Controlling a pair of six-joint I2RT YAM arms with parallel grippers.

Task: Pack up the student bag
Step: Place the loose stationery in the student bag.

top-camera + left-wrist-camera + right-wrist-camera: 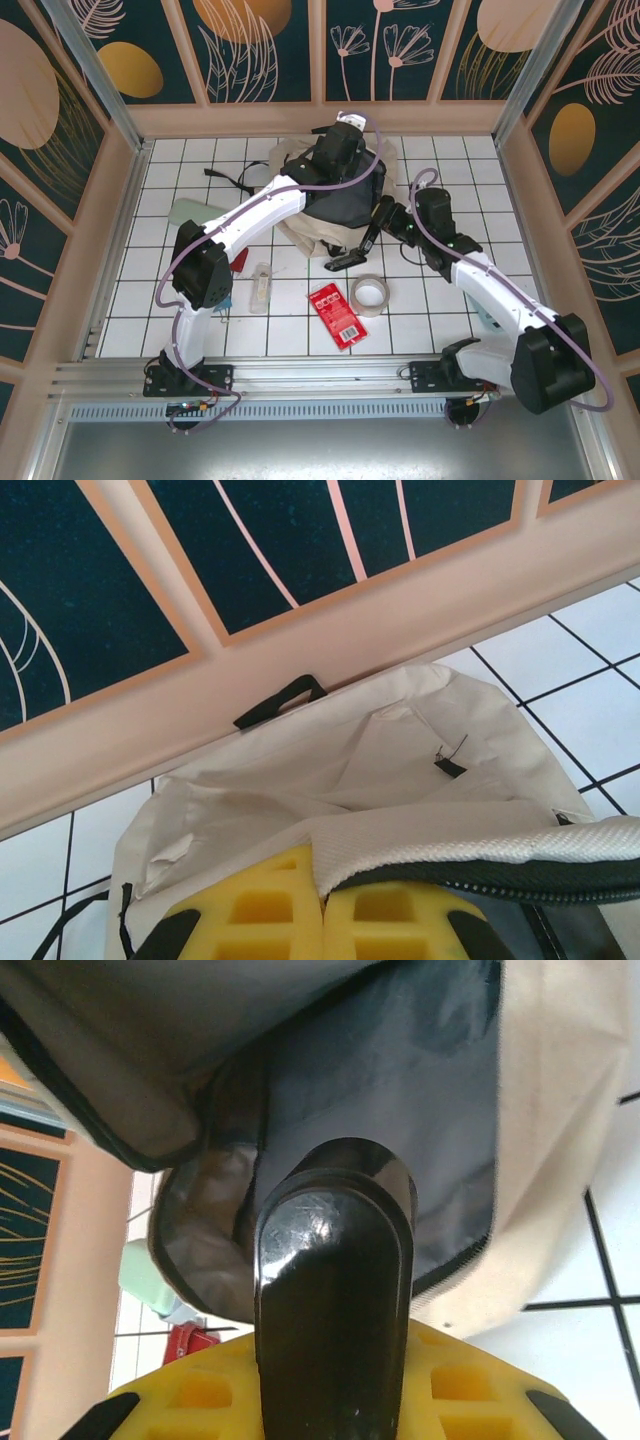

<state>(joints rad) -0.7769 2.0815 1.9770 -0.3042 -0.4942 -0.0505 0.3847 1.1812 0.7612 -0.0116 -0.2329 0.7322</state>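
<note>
Red packet [335, 313] and a tape roll [368, 295] lie on the tiled tabletop [180, 330] nearest to the arm bases, at about 6 o'clock from the student bag [312, 238]. A small clear item [260, 288] lies at about 7 o'clock and a pale green thing [193, 212] at 9 o'clock. None of these is in the bag, so I judge the packing is far from finished: at least four things wait outside. What is already inside I cannot tell, because the dark lining hides it.

A little farther, the right tool [335, 1395] is closed around a glossy black oblong object [335, 1260], with its yellow fingers [190, 1400] on both sides of it. The object points at the open mouth of the bag, close before the grey lining, at about 4 o'clock of the bag in the top view. It seems to be the thing that goes in at this step.

The bag itself lies at the far middle of the tabletop, close to the back wall [320, 118], with its dark lining showing.

Farthest, at 12 o'clock of the bag, the left tool [322, 905] has its fingers [260, 910] almost together. They pinch the cream rim with the black zipper and hold it lifted, so the opening stands wide.
</note>
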